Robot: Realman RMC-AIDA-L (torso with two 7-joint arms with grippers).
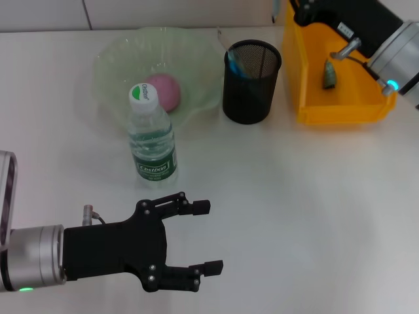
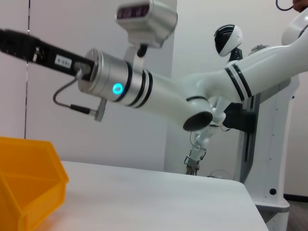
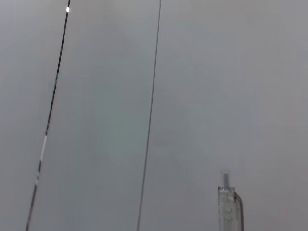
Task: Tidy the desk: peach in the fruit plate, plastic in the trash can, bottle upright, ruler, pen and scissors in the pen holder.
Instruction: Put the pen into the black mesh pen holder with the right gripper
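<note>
This looks like a robotics lab: a bare white table, plain panelled walls, and probably a second white humanoid robot standing beside the table.

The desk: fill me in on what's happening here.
A two-armed robot is tidying it. The water bottle stands upright in front of the fruit plate, which holds the peach. The mesh pen holder has something blue in it. The left gripper hovers open and empty over the near part of the desk, short of the bottle. The right arm reaches over the orange bin, where a small greenish item lies; its gripper is out of view.
</note>
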